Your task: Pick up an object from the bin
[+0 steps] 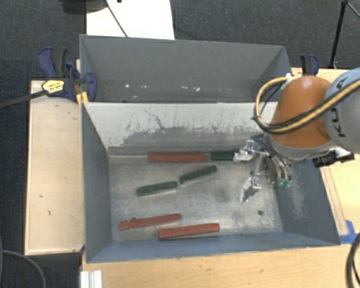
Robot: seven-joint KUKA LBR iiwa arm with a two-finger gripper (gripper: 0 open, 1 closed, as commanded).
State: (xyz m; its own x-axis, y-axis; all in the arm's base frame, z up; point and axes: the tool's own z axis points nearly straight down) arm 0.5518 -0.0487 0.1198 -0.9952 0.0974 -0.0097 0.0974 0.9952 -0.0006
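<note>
Red sticks (150, 221): 2, front-left, flat on bin (99, 161) floor.
Green sticks (157, 188): 2, mid, slanted, end to end.
Back wall: red stick (177, 157) + short green stick (222, 156), prob. settled against it.
Hand (251, 191): right, low over bare floor, pointing down; grip can't tell; short green stick nearest.
Arm (300, 119): in from right, wrist bent down.

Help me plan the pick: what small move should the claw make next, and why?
Probably slide view-left: the claw hangs over the right-hand floor of the bin, no stick beneath; the slanted green stick lies close, toward the middle.
</note>
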